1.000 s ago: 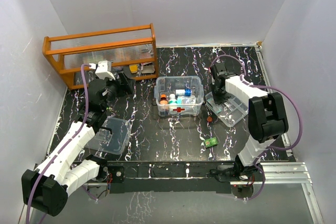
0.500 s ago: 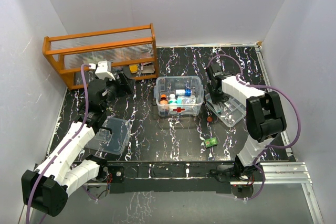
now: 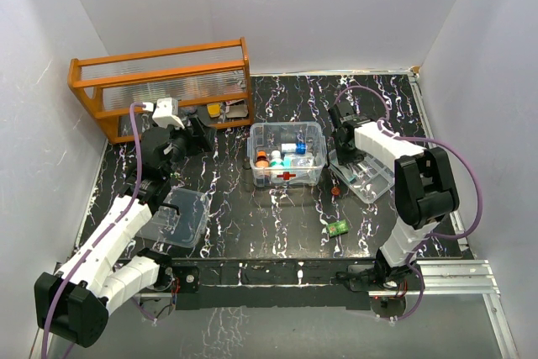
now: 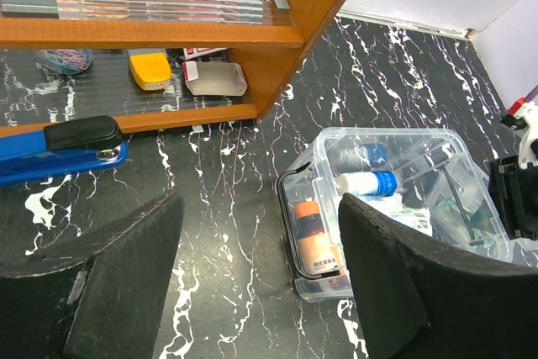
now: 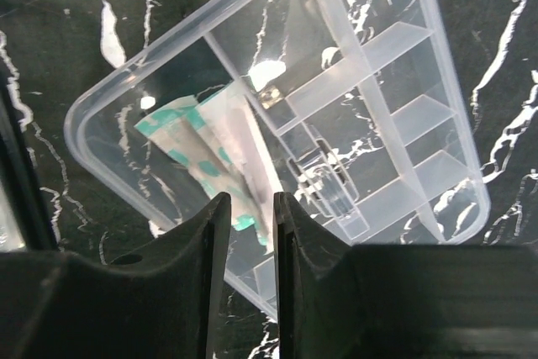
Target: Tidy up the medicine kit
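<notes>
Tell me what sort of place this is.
Probably a staged robot test cell, not a clinic: plain white panels box in a black marbled table, with the medicine kit and an orange rack as props.

- Black, white-veined table (image 3: pixel 252 216).
- Far left: orange wooden rack (image 3: pixel 160 73), with a blue stapler (image 4: pixel 59 150) just in front of it.
- Centre: clear medicine kit (image 3: pixel 287 154).
- Near left: clear lid (image 3: pixel 189 216).
- Right: divided clear tray (image 3: pixel 370 176).
- Between kit and tray: small red item (image 3: pixel 335 192).
- Nearer: small green item (image 3: pixel 339 227).

White links (image 3: pixel 113 237), black joints (image 3: pixel 426 187), purple cables (image 3: pixel 134 140), black tool fingers (image 4: pixel 403 283)
</notes>
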